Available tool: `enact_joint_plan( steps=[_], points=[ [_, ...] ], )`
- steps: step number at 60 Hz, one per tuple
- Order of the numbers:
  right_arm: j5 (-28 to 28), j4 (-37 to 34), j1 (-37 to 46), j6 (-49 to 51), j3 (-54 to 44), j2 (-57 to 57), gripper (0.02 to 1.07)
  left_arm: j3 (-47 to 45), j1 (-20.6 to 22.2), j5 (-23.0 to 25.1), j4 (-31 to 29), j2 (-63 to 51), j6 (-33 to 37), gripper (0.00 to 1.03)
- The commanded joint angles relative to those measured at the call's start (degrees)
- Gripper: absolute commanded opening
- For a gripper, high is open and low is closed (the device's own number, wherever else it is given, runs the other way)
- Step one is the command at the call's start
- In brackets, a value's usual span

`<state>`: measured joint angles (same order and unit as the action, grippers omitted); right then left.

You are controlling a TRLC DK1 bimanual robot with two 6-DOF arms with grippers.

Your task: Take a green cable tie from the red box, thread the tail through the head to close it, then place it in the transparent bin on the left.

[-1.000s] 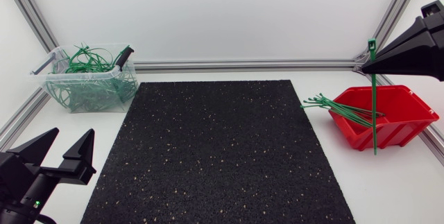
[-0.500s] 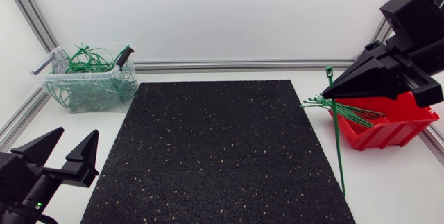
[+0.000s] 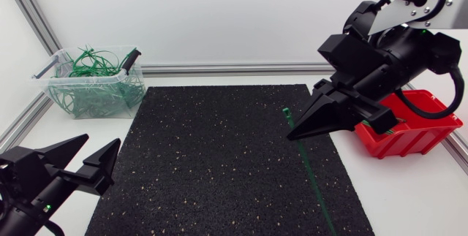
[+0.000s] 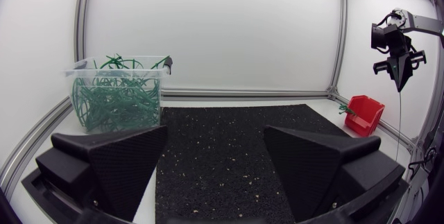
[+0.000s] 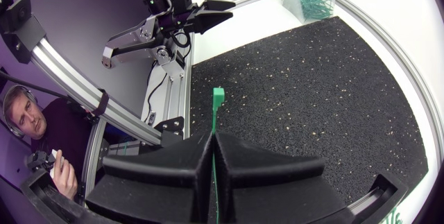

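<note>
Over the black mat, the right end effector angles downward, clenched on a green cable tie.

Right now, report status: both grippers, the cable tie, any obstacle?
Left gripper open, empty. Right gripper shut on green cable tie, held over black mat. Nothing seen blocking the way to transparent bin.

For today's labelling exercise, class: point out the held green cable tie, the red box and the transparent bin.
green cable tie (image 5: 218,99), right wrist view, on its head.
red box (image 3: 404,142), head view, on its front wall.
transparent bin (image 3: 88,96), head view, on its front wall.
</note>
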<state>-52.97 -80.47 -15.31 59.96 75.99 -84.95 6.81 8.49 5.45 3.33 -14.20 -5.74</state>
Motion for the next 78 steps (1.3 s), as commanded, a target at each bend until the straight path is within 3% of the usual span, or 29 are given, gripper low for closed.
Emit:
enact_joint_plan(
  steps=[1,13,22,33,35,44,57,63,71,78],
  points=[
    [-0.99,0.84,-1.74,-1.43,-1.45,-1.54,0.08,4.35,0.47,1.75,1.41,-4.26,-3.23,0.96],
    [-2.05,5.32,-6.40,-4.42,-4.18,-2.24,0.08,12.44,0.47,10.72,-1.14,-12.00,-8.76,0.96],
    [-3.37,7.78,-7.63,-6.18,-4.27,-2.68,0.08,16.75,0.47,20.47,-3.16,-15.25,-12.54,0.96],
    [-9.34,7.17,-7.01,-5.74,-3.04,-4.79,0.08,21.40,0.30,37.00,-5.18,-18.85,-17.20,0.96],
    [-10.49,6.99,-7.10,-5.38,-2.86,-5.05,0.08,22.02,0.30,41.83,-5.35,-20.08,-18.08,0.96],
    [-14.00,6.99,-7.98,-4.94,-2.07,-6.11,0.08,25.10,1.00,49.92,-5.35,-24.30,-19.22,0.97],
    [-18.57,4.97,-8.95,-4.24,-0.66,-9.97,0.08,27.56,6.98,50.53,-1.40,-28.96,-19.75,0.98],
    [-19.89,4.09,-9.91,-3.89,-0.84,-10.94,0.08,28.26,12.25,47.11,0.89,-32.03,-20.10,0.98],
    [-21.82,4.00,-10.35,-2.92,-1.28,-10.85,0.08,29.58,15.15,45.44,1.94,-35.46,-20.10,0.97],
    [-22.79,4.27,-10.53,-2.66,-1.37,-11.03,0.08,31.16,19.19,42.53,3.17,-38.63,-20.01,0.88]
  ],
)
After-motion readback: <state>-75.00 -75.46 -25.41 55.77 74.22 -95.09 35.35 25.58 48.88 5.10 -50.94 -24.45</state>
